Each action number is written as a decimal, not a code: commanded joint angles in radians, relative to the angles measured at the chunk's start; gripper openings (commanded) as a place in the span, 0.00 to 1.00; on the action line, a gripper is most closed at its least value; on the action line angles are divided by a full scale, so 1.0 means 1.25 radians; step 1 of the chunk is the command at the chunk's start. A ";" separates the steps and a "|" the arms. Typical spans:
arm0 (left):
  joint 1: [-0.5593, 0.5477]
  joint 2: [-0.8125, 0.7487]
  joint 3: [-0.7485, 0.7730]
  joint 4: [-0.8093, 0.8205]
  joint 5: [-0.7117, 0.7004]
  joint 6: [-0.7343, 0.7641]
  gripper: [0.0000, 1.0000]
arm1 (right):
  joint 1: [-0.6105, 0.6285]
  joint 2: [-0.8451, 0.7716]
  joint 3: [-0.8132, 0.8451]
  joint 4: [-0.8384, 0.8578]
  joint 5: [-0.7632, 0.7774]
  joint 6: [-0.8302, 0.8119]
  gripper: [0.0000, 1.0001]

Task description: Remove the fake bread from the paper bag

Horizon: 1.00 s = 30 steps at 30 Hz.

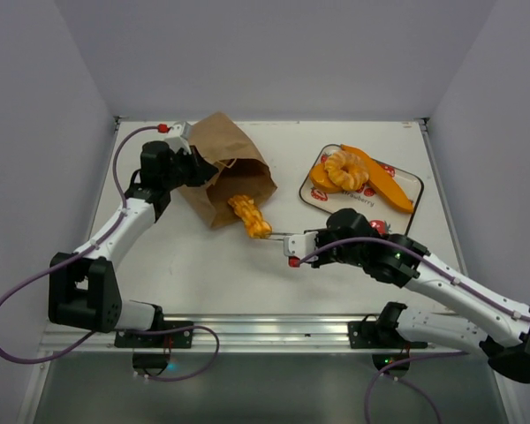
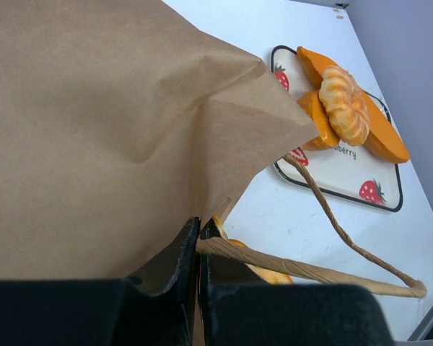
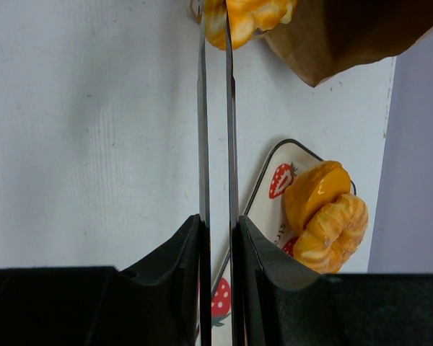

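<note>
The brown paper bag [image 1: 223, 157] lies on its side at the back left, its mouth facing the table's middle. My left gripper [image 1: 200, 168] is shut on the bag's edge [image 2: 199, 234], where a twisted handle [image 2: 332, 220] loops out. A golden twisted fake bread [image 1: 250, 216] pokes out of the mouth onto the table. My right gripper [image 1: 293, 244] is shut on a pair of thin metal tongs [image 3: 216, 115]. The tongs' tips pinch the bread [image 3: 249, 16] at the top of the right wrist view.
A strawberry-print tray [image 1: 409, 182] at the back right carries a ring-shaped pastry [image 1: 344, 170] and orange bread pieces [image 1: 387, 185]. White walls close in the table on the left, back and right.
</note>
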State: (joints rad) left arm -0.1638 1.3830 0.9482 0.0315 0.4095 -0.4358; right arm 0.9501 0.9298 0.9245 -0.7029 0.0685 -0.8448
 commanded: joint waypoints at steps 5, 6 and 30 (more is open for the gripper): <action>0.006 -0.023 0.024 0.017 0.026 -0.002 0.06 | -0.038 -0.015 0.030 0.068 0.007 0.043 0.00; 0.006 -0.023 0.024 0.015 0.025 -0.001 0.06 | -0.041 -0.017 0.033 0.067 0.005 0.047 0.00; 0.008 0.113 0.197 -0.058 -0.067 -0.022 0.06 | -0.099 -0.123 0.076 -0.007 0.010 0.061 0.00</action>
State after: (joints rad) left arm -0.1638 1.4979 1.1305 -0.0109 0.3626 -0.4530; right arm 0.8406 0.8162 0.9806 -0.7349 0.0422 -0.7780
